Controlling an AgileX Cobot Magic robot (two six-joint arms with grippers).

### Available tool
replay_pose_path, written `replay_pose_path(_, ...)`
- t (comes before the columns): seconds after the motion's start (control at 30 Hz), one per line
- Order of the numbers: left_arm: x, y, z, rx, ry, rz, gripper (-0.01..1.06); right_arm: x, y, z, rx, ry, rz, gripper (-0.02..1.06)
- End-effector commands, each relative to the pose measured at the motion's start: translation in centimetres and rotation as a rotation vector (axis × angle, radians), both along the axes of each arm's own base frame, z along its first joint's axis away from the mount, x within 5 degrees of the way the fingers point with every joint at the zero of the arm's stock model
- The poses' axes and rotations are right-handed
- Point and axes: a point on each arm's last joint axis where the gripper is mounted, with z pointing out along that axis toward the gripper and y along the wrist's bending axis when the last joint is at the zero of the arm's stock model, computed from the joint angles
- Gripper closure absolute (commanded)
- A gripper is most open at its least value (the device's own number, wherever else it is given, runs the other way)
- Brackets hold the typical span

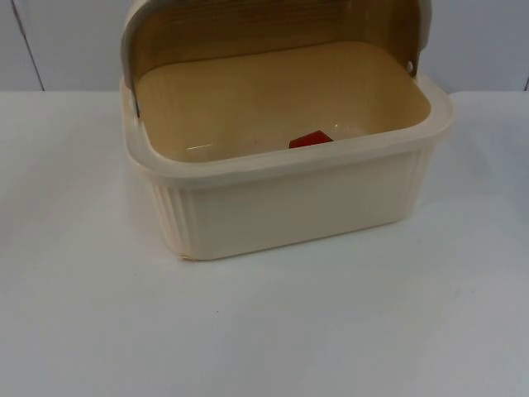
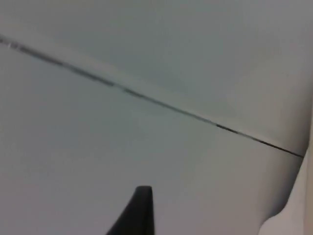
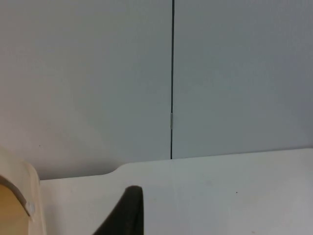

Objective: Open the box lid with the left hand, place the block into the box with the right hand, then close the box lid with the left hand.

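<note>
Top view: cream box (image 1: 281, 198) sits at centre frame on the white surface (image 1: 264, 331). Its lid (image 1: 248, 29) is swung up and back, standing open behind the cavity at the upper edge of the frame. The red block (image 1: 311, 139) lies on the box floor, just behind the front wall, slightly right of the box's middle. So the lid is open and the block is in; judged from this, closing the lid is what remains. The lid's long axis runs left to right across the frame, and its free edge is the high, curved rim at top.

Left wrist view: the left gripper's black fingertip (image 2: 137, 213) points at the grey partition wall (image 2: 146, 54), which has a dark seam running across it. A pale cream edge (image 2: 296, 210), probably part of the box or lid, shows beside it. Judgement: the lid lies off to that side of the fingers, not ahead of them, so the arm must turn toward it before it can pull the lid down. Finger opening: cannot tell.

Right wrist view: the right gripper's fingertip (image 3: 124, 213) is above the surface, facing the wall. The box's cream corner (image 3: 19, 196) is just beside it. It holds nothing that I can see; opening cannot be told. This arm waits.
</note>
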Motion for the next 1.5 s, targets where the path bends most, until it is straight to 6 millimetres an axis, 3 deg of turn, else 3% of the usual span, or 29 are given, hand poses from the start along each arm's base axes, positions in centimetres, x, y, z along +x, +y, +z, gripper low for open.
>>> replay_pose_path(0.0, 0.3, -0.5, -0.3, 0.028, -0.027, -0.022, 0.12, 0.0, -0.1, 0.1, -0.007, -0.015, -0.007, -0.01)
replay_pose_path(0.03, 0.5, -0.8, -0.9, 0.030, -0.022, -0.026, 0.26, 0.0, -0.2, 0.1, -0.009, -0.015, -0.007, -0.01)
replay_pose_path(0.07, 0.6, -0.9, -1.1, 0.033, -0.017, -0.026, 0.33, 0.0, -0.2, 0.2, -0.011, -0.017, -0.008, -0.01)
replay_pose_path(0.1, 0.6, -0.9, -1.1, 0.033, -0.017, -0.026, 0.33, 0.0, -0.2, 0.2, -0.011, -0.017, -0.008, -0.01)
replay_pose_path(0.27, 0.7, -1.2, -1.1, -0.034, -0.008, -0.025, 1.05, 0.0, -0.3, 0.2, -0.042, -0.018, -0.015, -0.01)
replay_pose_path(0.63, 0.5, -1.7, -1.5, -0.253, 0.120, 0.025, 1.05, 0.0, -0.4, 0.2, -0.032, -0.021, -0.026, -0.01)
replay_pose_path(0.9, 0.9, -1.9, -4.1, -0.145, 0.218, 0.016, 1.05, 0.0, -0.4, 0.2, -0.032, -0.021, -0.026, -0.01)
replay_pose_path(1.47, 0.7, -2.5, -5.6, -0.112, 0.296, -0.049, 1.05, 0.0, -0.4, 0.2, -0.032, -0.021, -0.026, -0.01)
